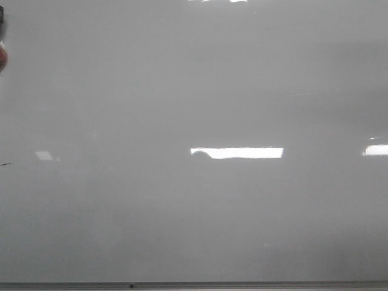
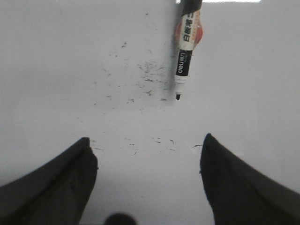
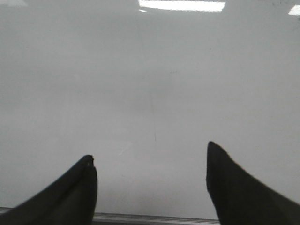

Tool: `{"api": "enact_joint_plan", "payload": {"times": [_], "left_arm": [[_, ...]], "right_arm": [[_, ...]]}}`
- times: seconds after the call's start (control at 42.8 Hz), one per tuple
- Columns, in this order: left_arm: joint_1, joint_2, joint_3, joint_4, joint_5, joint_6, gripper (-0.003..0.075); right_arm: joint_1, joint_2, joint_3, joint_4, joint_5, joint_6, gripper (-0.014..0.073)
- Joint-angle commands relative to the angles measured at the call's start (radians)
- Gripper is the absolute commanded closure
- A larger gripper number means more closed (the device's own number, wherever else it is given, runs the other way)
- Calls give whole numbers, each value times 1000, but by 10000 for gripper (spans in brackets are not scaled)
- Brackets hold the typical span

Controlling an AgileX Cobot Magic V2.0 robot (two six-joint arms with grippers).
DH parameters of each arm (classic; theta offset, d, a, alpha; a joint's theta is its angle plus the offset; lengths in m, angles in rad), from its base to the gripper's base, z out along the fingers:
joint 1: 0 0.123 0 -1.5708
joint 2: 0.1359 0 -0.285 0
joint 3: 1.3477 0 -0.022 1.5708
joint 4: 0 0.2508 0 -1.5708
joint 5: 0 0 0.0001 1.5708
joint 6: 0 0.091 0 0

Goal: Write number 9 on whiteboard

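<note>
Left wrist view, marker (image 2: 186, 51) lying on whiteboard (image 2: 56, 70), left fingers (image 2: 56, 183) spread empty, right fingers (image 3: 234, 187) likewise released, perhaps faint smudges.

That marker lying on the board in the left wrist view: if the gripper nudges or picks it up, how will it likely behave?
The marker has a round, slim barrel lying on the glossy whiteboard, so a sideways nudge would probably roll or slide it. It looks like stiff plastic, likely light and unbending. Its tip appears uncapped, so dragging may leave marks. The left gripper is open and apart from it.

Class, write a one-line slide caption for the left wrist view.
Open left gripper faces glossy pale whiteboard, uncapped black-and-white marker ahead.
</note>
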State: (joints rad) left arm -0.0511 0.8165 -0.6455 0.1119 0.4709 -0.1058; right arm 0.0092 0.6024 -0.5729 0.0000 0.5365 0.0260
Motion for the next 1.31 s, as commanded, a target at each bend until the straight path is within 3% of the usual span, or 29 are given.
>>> {"api": "enact_joint_plan", "payload": {"times": [0.0, 0.421, 0.865, 1.053, 1.287], "left_arm": [[-38, 85, -77, -1, -107, -1, 239], [-46, 513, -275, 37, -221, -1, 352], [-46, 669, -331, 37, -362, -1, 494], [-46, 671, -331, 37, -331, -1, 612], [-47, 596, -331, 37, -172, -1, 714]], "right_arm": [[1, 7, -36, 0, -66, -11, 74], [1, 7, -36, 0, -65, -11, 74], [1, 7, -36, 0, -65, -11, 74], [1, 7, -36, 0, -66, -11, 74], [1, 7, -44, 13, -73, -11, 74]]}}
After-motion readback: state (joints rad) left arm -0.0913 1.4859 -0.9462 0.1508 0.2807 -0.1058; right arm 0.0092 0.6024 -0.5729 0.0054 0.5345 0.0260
